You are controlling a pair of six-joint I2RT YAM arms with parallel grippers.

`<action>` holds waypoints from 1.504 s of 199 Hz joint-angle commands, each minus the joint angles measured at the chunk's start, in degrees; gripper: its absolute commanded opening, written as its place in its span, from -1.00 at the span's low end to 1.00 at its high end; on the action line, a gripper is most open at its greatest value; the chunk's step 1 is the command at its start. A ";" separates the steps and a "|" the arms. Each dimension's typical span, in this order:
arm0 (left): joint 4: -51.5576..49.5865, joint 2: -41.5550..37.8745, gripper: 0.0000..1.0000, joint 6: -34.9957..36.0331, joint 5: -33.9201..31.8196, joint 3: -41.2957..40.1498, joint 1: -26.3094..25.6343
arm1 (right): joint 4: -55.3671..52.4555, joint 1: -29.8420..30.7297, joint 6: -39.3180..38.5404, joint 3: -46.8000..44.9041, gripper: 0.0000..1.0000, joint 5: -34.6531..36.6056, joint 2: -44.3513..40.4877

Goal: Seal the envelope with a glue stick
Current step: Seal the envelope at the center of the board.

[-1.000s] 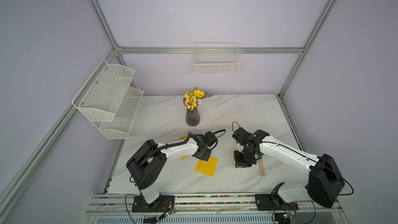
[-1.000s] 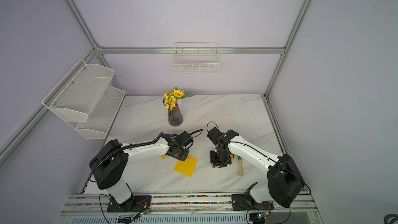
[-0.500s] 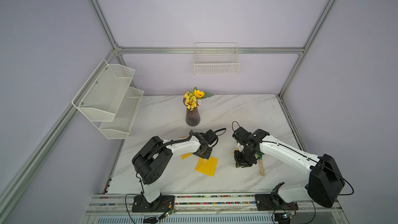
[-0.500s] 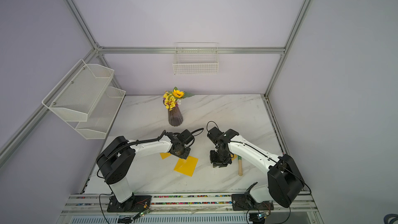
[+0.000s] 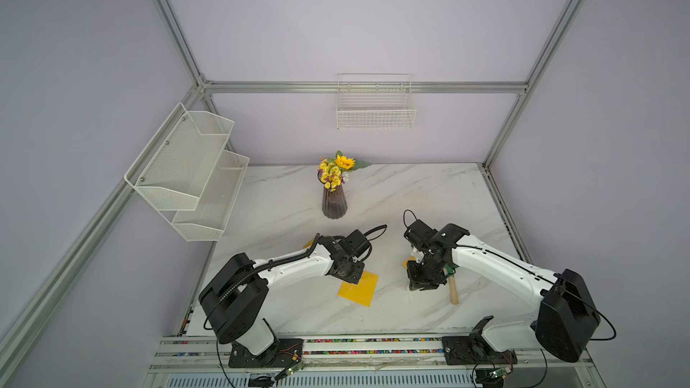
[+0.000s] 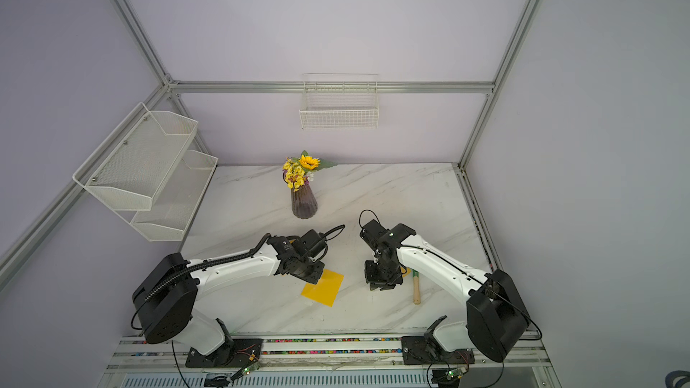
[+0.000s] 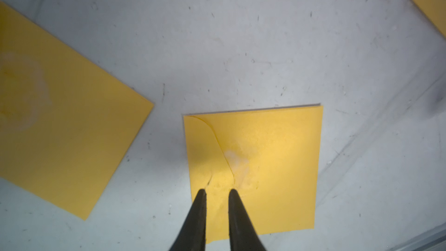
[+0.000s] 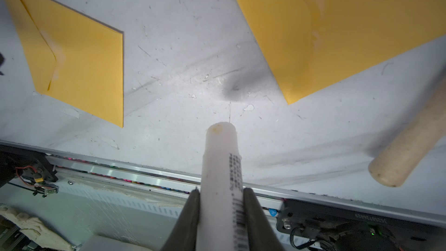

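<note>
Left fingers now slightly parted, wider than a second ago, grasping nothing. Tips hover just over flap of envelope. Flap lies flat, with white smear at its tip, likely glue, so pressing looks about finished. Right fingers unmoved, clenched on glue stick over bare surface, apart from envelope.

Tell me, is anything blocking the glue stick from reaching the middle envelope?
Nothing lies between them: only bare table separates the glue stick, gripped by the right tool, from the envelope. The left tool is right at its flap, though, and might crowd the stick there.
</note>
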 commanded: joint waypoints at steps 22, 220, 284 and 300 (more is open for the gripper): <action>-0.99 -0.15 -0.64 -3.31 1.14 -1.88 -2.25 | -1.11 -0.30 0.33 -0.62 -1.00 0.73 -2.61; -4.27 -1.63 -0.72 -5.93 -6.13 -2.56 -4.82 | -1.59 -0.30 0.53 -0.57 -1.00 0.77 -2.58; -7.84 -2.50 -0.69 -5.79 -5.62 -1.03 -4.76 | -1.16 -0.29 0.38 -0.98 -1.00 0.69 -2.64; -6.37 -2.54 -0.69 -5.83 -5.44 -1.40 -4.76 | -1.15 -0.29 0.33 -0.75 -1.00 0.64 -2.52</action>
